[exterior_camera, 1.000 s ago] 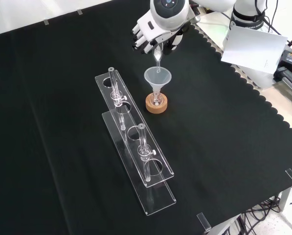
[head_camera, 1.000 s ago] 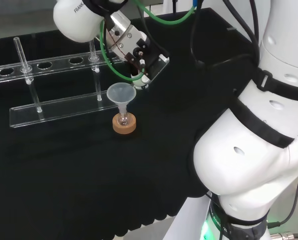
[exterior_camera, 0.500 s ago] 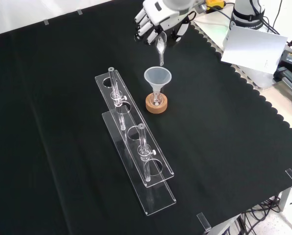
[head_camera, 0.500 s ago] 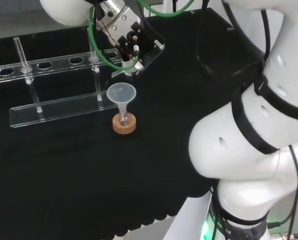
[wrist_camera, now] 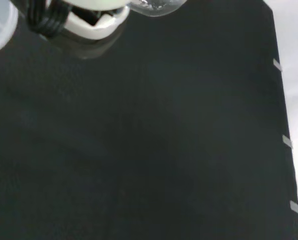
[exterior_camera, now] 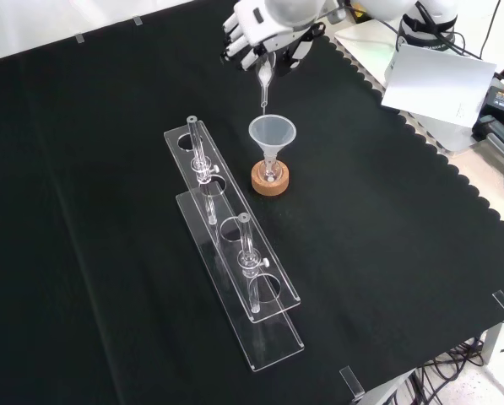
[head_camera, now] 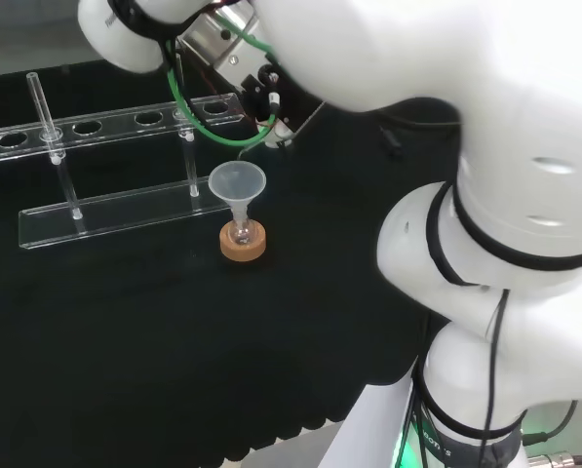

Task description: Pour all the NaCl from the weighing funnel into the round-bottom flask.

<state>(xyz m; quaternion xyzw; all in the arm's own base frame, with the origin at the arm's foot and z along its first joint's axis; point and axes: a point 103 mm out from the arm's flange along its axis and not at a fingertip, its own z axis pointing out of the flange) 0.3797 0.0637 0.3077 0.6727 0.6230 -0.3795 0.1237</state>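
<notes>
- Gripping the weighing funnel (exterior_camera: 265,81), the fingers (exterior_camera: 237,44) were curled round its upper end; front view showed it hanging stem-down from the hand (exterior_camera: 256,34), roughly upright.
- Stem tip sat above the plastic funnel (exterior_camera: 272,135), just off its far rim in the front view, not touching it.
- Wrist view caught a clear glass bulb (wrist_camera: 153,6) beside a white part of the hand (wrist_camera: 89,22); could not tell whether any NaCl was left in it.
- Plastic funnel was seated in the neck of the round-bottom flask (exterior_camera: 270,175), upright, flask resting in a cork ring (exterior_camera: 270,181).
- Head view: same funnel (head_camera: 237,185) over the cork ring (head_camera: 243,246), hand parts and green cables (head_camera: 213,132) above and behind it.
- Contents of the flask too small to judge.
- Two-tier clear rack (exterior_camera: 235,266) stood to the left of the flask in the front view, near but apart; two glass tubes (exterior_camera: 203,169) upright in it.
- Black cloth (exterior_camera: 387,253) covered the bench, white tape tabs (wrist_camera: 287,142) along its edge in the wrist view.
- Labels: white sheet (exterior_camera: 437,80) at the front view's upper right had print, not legible.
</notes>
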